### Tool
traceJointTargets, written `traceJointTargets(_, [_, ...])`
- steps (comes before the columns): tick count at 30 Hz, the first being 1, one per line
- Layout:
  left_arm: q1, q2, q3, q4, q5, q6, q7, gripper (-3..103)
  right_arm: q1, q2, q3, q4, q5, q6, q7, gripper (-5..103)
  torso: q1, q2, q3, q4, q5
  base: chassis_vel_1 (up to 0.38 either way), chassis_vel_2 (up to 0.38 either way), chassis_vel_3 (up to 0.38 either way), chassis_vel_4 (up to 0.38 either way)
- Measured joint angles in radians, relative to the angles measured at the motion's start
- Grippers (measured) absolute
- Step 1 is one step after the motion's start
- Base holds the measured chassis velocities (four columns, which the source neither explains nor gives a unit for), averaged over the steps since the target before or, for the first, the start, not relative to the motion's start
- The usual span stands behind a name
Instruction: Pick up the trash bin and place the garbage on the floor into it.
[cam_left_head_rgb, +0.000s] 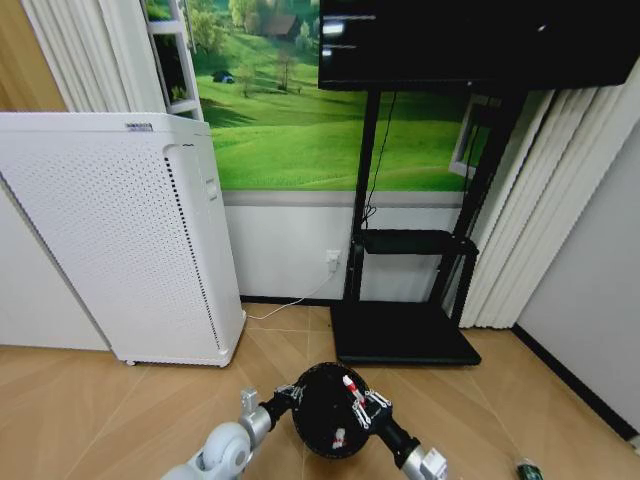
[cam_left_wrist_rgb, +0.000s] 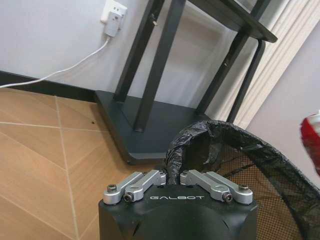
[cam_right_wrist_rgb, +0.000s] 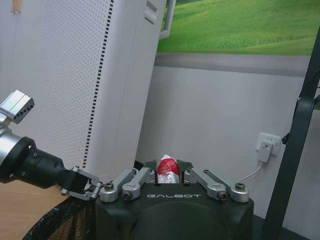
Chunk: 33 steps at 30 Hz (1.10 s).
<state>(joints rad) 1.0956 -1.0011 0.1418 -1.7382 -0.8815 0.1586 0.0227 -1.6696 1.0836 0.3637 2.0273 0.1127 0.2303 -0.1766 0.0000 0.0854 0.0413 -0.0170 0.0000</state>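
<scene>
The black mesh trash bin (cam_left_head_rgb: 318, 420) hangs just above the wooden floor, and my left gripper (cam_left_head_rgb: 290, 394) is shut on its rim. In the left wrist view the left gripper (cam_left_wrist_rgb: 172, 174) pinches the bin's black liner edge (cam_left_wrist_rgb: 186, 145). My right gripper (cam_left_head_rgb: 358, 402) is over the bin's opening, shut on a red-and-white piece of garbage (cam_left_head_rgb: 349, 384). In the right wrist view that wrapper (cam_right_wrist_rgb: 167, 169) sits between the right gripper's fingers (cam_right_wrist_rgb: 150, 172). Another red-and-white piece (cam_left_head_rgb: 338, 437) lies inside the bin. A green-labelled bottle (cam_left_head_rgb: 528, 470) lies on the floor to the right.
A tall white perforated appliance (cam_left_head_rgb: 120, 235) stands to the left, its cord (cam_left_head_rgb: 285, 308) running to a wall socket. The black TV stand base (cam_left_head_rgb: 400, 335) lies just beyond the bin. Curtains (cam_left_head_rgb: 540, 210) and a grey wall close off the right.
</scene>
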Motion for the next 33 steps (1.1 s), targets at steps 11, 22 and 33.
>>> traceJointTargets(11, [-0.013, -0.012, 0.018, 0.003, 0.003, -0.002, -0.003, 7, -0.003, 0.008, -0.005, -0.014, -0.023, 0.001, 0.022, 50, 0.000, 0.000, 0.000, -0.0001, 0.0001, 0.000, 0.000, 0.000, 0.000])
traceJointTargets(22, [0.133, -0.040, -0.196, -0.083, 0.008, -0.003, -0.148, 7, 0.016, 0.063, 0.075, -0.026, 0.013, -0.032, 0.139, 93, 0.000, 0.000, 0.000, 0.0000, -0.0002, 0.000, 0.000, 0.000, 0.000])
traceJointTargets(33, [0.376, -0.040, -0.560, -0.275, -0.016, -0.005, -0.210, 7, 0.004, 0.117, 0.121, -0.025, 0.050, -0.104, 0.243, 100, 0.000, 0.000, 0.000, 0.0002, -0.0002, 0.000, 0.000, 0.000, 0.000])
